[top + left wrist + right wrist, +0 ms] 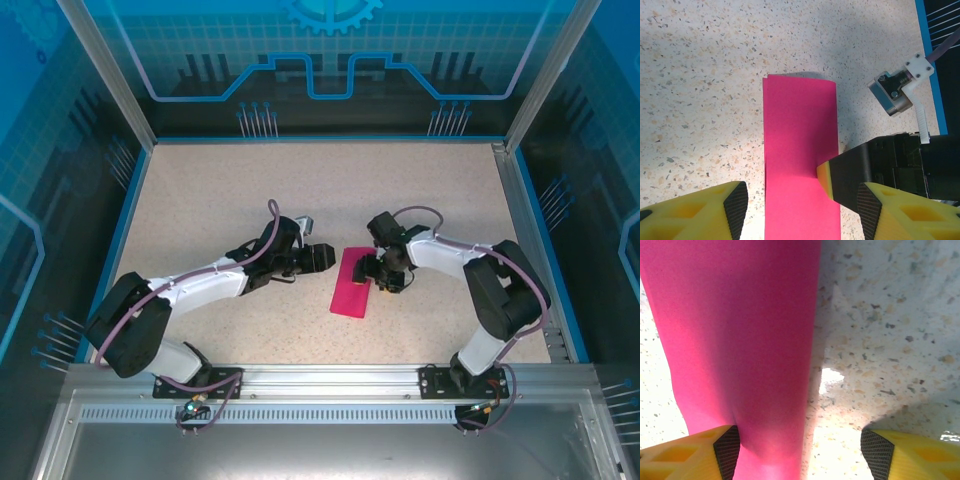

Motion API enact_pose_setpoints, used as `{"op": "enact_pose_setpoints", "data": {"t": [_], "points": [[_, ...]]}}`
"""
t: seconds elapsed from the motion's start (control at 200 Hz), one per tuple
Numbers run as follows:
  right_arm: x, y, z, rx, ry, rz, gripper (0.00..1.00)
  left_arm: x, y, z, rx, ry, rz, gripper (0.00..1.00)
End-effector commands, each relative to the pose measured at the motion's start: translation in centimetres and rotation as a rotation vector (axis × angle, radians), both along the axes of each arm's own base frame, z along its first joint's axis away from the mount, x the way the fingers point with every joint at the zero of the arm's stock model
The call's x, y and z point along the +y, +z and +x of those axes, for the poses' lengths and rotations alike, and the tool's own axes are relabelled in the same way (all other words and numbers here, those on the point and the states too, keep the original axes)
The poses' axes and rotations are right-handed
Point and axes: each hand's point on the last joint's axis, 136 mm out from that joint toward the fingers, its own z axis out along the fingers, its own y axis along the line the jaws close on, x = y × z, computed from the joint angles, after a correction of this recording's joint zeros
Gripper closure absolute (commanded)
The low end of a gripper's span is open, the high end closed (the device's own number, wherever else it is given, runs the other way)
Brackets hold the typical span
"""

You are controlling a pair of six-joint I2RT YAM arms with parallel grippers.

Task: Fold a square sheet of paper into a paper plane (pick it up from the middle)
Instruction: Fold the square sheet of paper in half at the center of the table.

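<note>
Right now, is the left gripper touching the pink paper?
Apart. Left wrist view: the left gripper straddles the pink paper; table shows between one finger and its edge, the right gripper between the other.

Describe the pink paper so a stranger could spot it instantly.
Look at the speckled beige table. Between the left pincer and the right pincer lies the sheet of paper, folded into a flat narrow rectangle. Its vivid magenta sets it apart from everything around it.
</note>
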Motion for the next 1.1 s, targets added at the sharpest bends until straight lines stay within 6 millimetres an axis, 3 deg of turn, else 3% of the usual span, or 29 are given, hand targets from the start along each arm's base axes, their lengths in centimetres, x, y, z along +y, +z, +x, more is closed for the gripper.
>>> {"op": "enact_pose_setpoints", "data": {"t": [0.0,0.585,1.09], "points": [[-1.4,-3.0,-1.2,0.042,0.078,-0.108,0.28,0.2,-0.3,-0.4,-0.009,-0.013,0.027,0.36],[-2.2,-3.5,-0.7,0.042,-0.016,-0.128,0.29,0.2,-0.3,-0.6,0.006,-0.017,0.023,0.36],[-2.6,-4.3,-0.9,0.071,0.004,-0.164,0.3,-0.3,-0.8,-0.5,0.03,-0.031,0.02,0.39]]}}
